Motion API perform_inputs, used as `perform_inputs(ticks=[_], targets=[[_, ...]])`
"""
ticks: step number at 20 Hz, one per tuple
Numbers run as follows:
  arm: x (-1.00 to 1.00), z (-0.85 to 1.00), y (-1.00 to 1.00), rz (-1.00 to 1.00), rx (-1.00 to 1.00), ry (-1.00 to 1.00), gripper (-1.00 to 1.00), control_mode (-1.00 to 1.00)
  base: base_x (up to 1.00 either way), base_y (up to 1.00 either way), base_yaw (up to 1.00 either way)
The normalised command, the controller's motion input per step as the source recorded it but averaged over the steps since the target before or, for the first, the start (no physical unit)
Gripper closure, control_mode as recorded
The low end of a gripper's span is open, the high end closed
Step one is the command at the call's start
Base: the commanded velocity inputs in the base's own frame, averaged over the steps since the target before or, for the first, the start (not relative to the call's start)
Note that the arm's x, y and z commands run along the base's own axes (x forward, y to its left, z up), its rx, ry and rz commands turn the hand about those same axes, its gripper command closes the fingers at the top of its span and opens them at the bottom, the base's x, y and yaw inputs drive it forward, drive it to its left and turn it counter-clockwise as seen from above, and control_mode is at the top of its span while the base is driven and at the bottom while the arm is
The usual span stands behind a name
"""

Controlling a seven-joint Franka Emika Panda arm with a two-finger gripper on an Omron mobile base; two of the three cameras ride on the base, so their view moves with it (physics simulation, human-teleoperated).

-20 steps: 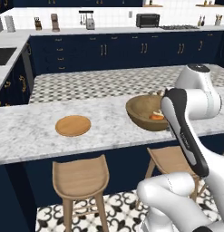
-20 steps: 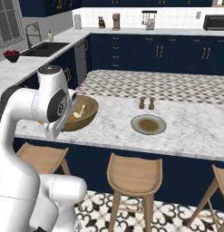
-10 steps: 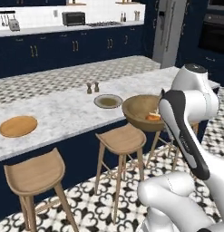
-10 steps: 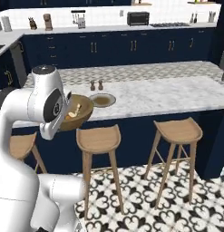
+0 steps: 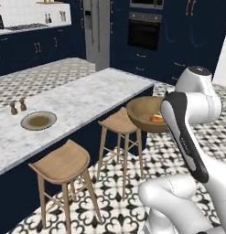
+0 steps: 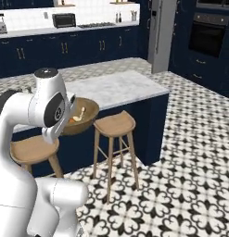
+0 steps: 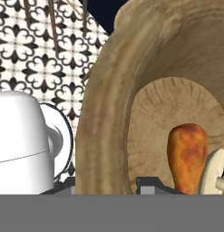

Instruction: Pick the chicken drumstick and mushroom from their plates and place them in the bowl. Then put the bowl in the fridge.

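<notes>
The pincer grips the wall of the bowl, one fingertip inside and one outside the rim. The bowl hangs in the air off the counter, above the floor beside the wooden stools. In the bowl lie the chicken drumstick and, touching it, the mushroom.

I think the step in hand is carrying the loaded bowl to the fridge, which stands far behind the counter, beyond its end. To do this well, the bowl should stay level, because a tilt would roll the food to the rim. The grip on one side only is weak, so slow driving is better. The grey plate remains on the counter with nothing on it.
</notes>
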Motion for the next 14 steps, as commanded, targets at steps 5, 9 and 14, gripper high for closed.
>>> perform_inputs(ticks=[5, 9, 14], targets=[[0.00, 0.00, 0.00, 0.00, 0.00, 0.00, 1.00, 1.00, 0.93, -1.00, -0.15], [0.00, 0.00, 0.00, 0.00, 0.00, 0.00, 1.00, 1.00, 1.00, -1.00, -0.10], [0.00, 0.00, 0.00, 0.00, 0.00, 0.00, 1.00, 1.00, 1.00, -1.00, 0.00]])
